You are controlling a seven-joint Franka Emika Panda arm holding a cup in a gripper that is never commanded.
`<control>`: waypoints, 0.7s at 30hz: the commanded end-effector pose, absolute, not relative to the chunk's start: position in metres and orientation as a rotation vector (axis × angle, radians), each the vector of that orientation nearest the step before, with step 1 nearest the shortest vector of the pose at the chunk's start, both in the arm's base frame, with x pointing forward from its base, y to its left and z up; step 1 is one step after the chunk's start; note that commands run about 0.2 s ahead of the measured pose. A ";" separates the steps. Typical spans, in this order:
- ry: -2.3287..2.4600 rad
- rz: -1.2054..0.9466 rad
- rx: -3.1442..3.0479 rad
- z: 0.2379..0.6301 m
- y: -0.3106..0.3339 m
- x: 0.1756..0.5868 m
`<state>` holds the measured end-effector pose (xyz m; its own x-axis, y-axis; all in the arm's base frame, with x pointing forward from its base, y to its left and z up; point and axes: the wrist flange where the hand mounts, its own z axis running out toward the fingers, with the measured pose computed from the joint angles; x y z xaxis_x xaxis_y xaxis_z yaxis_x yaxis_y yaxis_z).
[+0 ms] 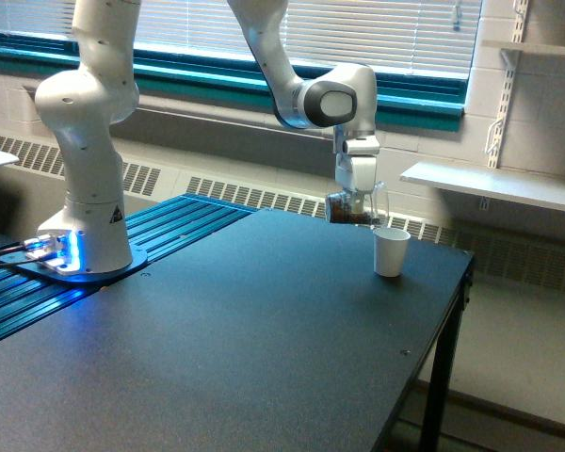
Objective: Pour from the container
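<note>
Exterior view: claw-held container (pixel 351 209) above table's (pixel 264 330) far edge, near paper cup (pixel 390 251).

Clear container (pixel 351 208) with brown granules, open rim at 3 o'clock, held aloft, tilted, above the surface (pixel 226 330).

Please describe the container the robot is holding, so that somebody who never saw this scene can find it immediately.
Find the dark table and the white arm above its far side. Follow the arm down to its pincer, which holds a small clear cup in the air. Unlike the opaque white paper cup standing just below, it is see-through with brown bits inside.
</note>
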<state>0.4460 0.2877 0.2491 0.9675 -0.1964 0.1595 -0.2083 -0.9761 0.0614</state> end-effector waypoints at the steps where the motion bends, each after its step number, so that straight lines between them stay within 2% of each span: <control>1: -0.270 0.223 3.040 0.252 0.290 0.453; 21: -0.226 0.144 3.036 0.245 0.295 0.461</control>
